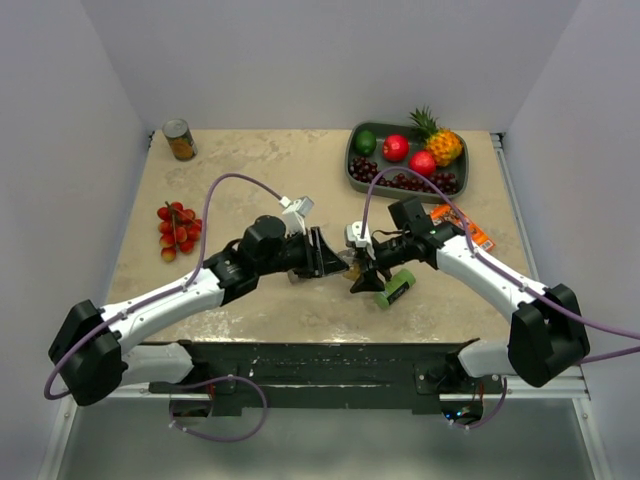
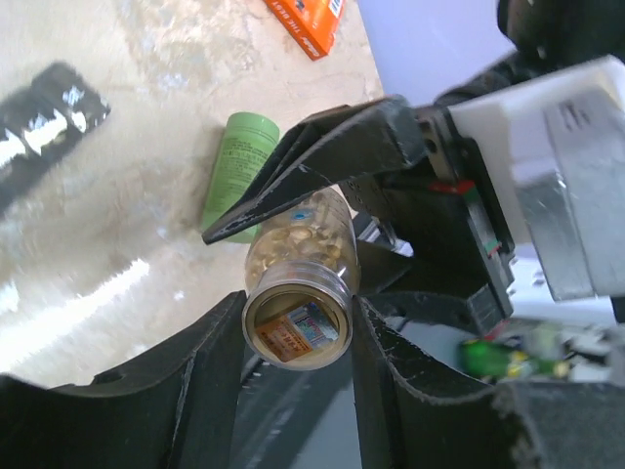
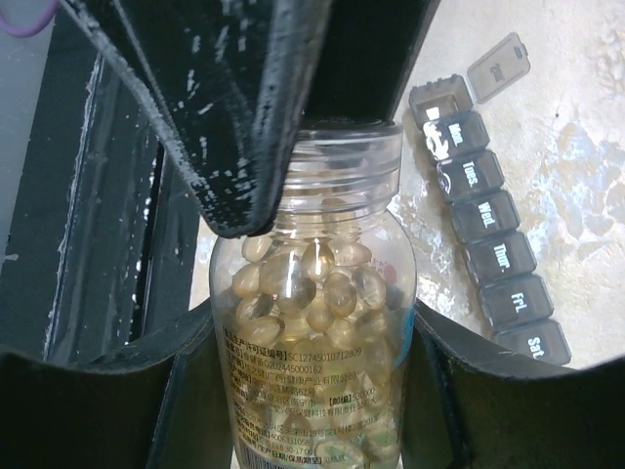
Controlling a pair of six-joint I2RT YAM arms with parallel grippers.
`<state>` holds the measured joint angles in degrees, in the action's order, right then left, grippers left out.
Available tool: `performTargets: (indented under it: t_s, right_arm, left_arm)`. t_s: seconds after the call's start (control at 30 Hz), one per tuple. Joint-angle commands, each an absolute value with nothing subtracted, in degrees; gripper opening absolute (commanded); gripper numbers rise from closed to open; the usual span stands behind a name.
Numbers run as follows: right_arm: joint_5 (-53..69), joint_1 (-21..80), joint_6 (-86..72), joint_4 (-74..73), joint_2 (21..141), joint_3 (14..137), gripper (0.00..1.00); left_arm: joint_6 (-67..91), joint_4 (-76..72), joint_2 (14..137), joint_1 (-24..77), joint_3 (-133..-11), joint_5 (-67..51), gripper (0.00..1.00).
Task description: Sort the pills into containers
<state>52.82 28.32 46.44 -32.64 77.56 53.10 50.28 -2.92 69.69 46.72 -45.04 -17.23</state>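
Amber pills [image 3: 303, 283]: heaped loose inside clear bottle [image 3: 317, 410], filling most of it; none seen outside.
Bottle: held up over table [image 3: 571, 186] between the two arms, mid-scene, threaded neck turned toward left arm.
Right gripper [image 3: 312, 327]: clamped on bottle's body, one finger pressed to each side by the label.
Left gripper [image 2: 298, 327]: closed around bottle's neck end, fingers touching both sides of the rim; cap on or off, cannot tell.
Organiser [image 3: 493, 230]: grey day-marked strip flat on table just beside bottle, end lid [image 3: 498, 66] flipped open, remaining lids down.
Handling, judged: light, rigid, smooth-walled bottle, apt to spin or slip under a twist. Best gripped across the labelled body, second hold on the ridged neck. Pills tiny and glossy, likely to roll and to pour in a rush.
Risk, judged: spill past the single open cell if tipped quickly.
Nearby: green tube [image 2: 234, 161] and orange box [image 2: 308, 20] lying on table.
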Motion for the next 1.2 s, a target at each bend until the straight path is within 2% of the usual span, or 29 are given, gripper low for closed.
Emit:
performTargets:
  t_s: [0.0,0.07,0.1,0.17,0.2,0.4,0.63,0.67,0.73,0.87,1.17]
  right_arm:
    - [54.3,28.5,45.9,-29.8,76.4,53.5,0.0]
    - [54.3,28.5,45.9,-29.7,76.4,53.5,0.0]
    - [54.3,28.3,45.9,-29.8,76.3,53.4,0.0]
    - [54.3,28.2,45.9,-29.8,76.3,53.4,0.0]
    - [54.4,28.2,45.9,-29.8,76.2,53.4,0.0]
    - [54.6,28.2,46.1,-30.0,76.0,53.4,0.0]
    - [55.3,28.0,47.4,-31.0,75.8,53.7,0.0]
    - [55.4,28.0,47.9,-31.2,75.9,53.7,0.0]
    - [55.6,27.9,48.5,-31.7,76.1,53.8,0.0]
    - [56.3,28.0,50.3,-32.8,76.1,53.8,0.0]
    - [57.0,28.0,51.3,-33.7,76.0,53.8,0.0]
  left_arm:
    - [67.1,-0.4,65.7,47.5,-46.6,-14.6,0.09]
    - [64.9,-0.1,65.7,47.5,-47.0,-13.9,0.17]
    - [64.3,-0.1,65.9,47.4,-47.1,-13.9,0.27]
    - [61.8,-0.1,66.0,47.3,-46.8,-14.5,0.39]
    - [61.1,-0.1,66.0,47.2,-46.5,-14.7,0.55]
    - [48.1,5.9,63.6,46.1,-46.6,-16.6,0.96]
    - [20.3,6.1,55.1,46.0,-42.9,-22.8,0.97]
    - [11.7,4.8,53.8,46.0,-41.8,-28.6,0.97]
    - [2.7,0.2,48.2,46.1,-36.8,-33.0,0.99]
    - [-10.6,-12.9,42.2,46.1,-29.2,-31.3,1.0]
    - [-16.0,-16.5,57.6,46.6,-36.9,-34.2,0.95]
